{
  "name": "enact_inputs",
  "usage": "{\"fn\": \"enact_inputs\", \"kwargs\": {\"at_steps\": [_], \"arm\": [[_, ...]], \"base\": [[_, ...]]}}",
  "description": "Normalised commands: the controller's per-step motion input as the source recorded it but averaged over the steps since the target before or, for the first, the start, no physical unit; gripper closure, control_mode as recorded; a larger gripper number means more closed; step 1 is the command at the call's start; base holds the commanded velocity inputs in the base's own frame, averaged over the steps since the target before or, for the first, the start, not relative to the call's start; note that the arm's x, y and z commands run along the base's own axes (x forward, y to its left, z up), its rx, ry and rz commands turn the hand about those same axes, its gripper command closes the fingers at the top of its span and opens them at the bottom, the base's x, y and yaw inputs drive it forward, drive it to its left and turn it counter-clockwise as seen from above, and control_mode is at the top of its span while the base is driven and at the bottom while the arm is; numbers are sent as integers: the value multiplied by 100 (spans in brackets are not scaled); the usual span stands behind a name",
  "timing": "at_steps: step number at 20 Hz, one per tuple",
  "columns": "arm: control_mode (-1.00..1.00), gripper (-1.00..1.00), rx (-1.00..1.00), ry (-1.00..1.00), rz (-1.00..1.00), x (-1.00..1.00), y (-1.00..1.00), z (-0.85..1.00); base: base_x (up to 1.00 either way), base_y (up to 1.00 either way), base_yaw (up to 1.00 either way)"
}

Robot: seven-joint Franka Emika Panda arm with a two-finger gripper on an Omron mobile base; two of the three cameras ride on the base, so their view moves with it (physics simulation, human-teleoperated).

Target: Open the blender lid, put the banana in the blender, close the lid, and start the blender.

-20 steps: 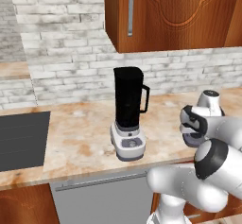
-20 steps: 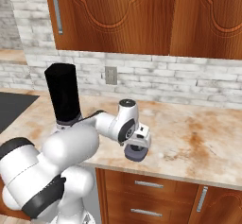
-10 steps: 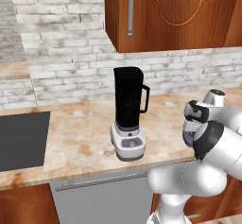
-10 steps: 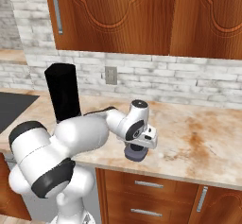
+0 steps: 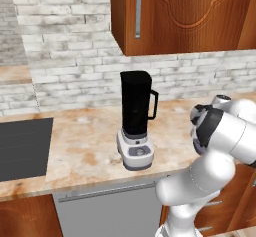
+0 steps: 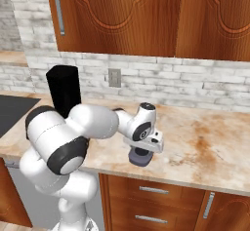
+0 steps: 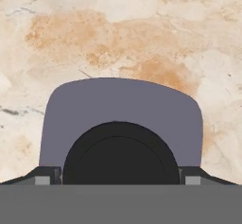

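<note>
Still to the right of the blender, the arm held the lid low on the table, fingers straddling its knob; releasing cleanly before retreating seemed the sound move.

You see a black blender jar on its light grey base. The blender lid is dark grey with a black knob, and the worktop is mottled beige and orange.

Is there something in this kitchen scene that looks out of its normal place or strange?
The blender lid is not on the blender; it lies on the counter to the jar's right, directly under the gripper. The jar's top appears uncovered. Nothing looks spilled or damaged.
</note>
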Motion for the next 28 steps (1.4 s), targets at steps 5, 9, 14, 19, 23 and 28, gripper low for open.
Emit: {"fn": "enact_inputs", "kwargs": {"at_steps": [5, 9, 14, 19, 23, 28], "arm": [[-100, -100, 0, 8, 0, 8, 0, -47], [-100, 100, -1, 4, 0, -10, 12, -61], [-100, 100, -2, 1, 0, -26, 18, -19], [-100, 100, 0, 0, 0, -15, 1, 52], [-100, 100, 0, -4, 0, -12, 0, 100], [-100, 100, -1, -7, 0, -24, 15, 100]], "base": [[0, 0, 0], [0, 0, 0], [0, 0, 0], [0, 0, 0], [0, 0, 0], [0, 0, 0]]}}
